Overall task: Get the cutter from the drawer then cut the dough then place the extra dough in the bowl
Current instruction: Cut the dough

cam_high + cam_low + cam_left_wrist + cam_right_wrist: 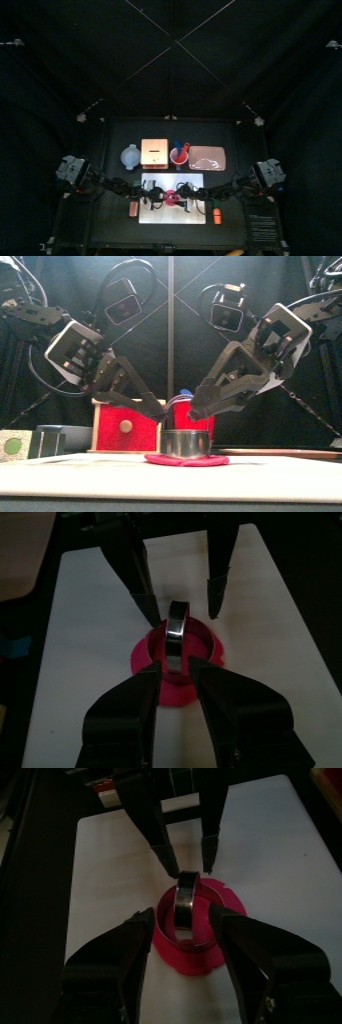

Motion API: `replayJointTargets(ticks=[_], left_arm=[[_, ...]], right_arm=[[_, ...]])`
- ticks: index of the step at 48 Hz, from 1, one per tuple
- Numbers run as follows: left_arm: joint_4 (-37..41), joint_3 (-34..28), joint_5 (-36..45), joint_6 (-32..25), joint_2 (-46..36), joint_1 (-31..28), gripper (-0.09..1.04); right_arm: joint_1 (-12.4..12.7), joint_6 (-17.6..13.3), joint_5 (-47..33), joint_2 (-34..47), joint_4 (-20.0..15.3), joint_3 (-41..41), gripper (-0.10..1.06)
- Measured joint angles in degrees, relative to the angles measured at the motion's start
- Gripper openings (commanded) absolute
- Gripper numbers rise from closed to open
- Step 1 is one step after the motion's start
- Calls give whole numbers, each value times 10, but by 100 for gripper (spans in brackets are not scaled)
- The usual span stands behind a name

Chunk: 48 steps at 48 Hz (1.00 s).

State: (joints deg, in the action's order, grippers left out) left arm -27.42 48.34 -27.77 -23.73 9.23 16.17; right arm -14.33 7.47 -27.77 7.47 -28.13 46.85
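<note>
Closest to the lens in the front view, low in the frame, is the white cutting board [80, 468]. At its lower centre lies the flat red dough [186, 460], and the round metal cutter [186, 442] stands upright on it.

The cutter is out of the wooden box, whose red drawer front [127, 428] shows just behind and to the left, so I judge the first step done. The second step looks to be in hand. A rim of dough spreads out all round the cutter's foot, but whether the cutter has gone clean through cannot be seen. The last step is not yet done, since the outer dough lies unbroken round the cutter. The blue-grey bowl [130, 155] sits well apart, left of centre in the top view beside the box, and is too small there to show its inside.

Both arms slant down and meet over the cutter, just above its rim at the middle of the front view. The left gripper [163, 414] comes from the upper left. In its wrist view the jaws stand open with the cutter's bright metal edge running in between them, so it does not appear clamped on the cutter. The right gripper [198, 413] comes from the upper right and hangs over the cutter's other side. It is apart, not gripping.
</note>
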Motion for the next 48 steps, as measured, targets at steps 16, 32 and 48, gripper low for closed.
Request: replayJointTargets(ticks=[16, 32, 48], left_arm=[[6, -1, -1, -2, 31, 0, 69], [7, -6, -3, -2, 42, -7, 63], [7, -6, -3, -2, 42, -8, 56]], right_arm=[[4, -2, 28, -11, 0, -2, 83], [12, -1, 70, -11, 14, -23, 83], [18, -1, 91, -11, 25, -33, 83]])
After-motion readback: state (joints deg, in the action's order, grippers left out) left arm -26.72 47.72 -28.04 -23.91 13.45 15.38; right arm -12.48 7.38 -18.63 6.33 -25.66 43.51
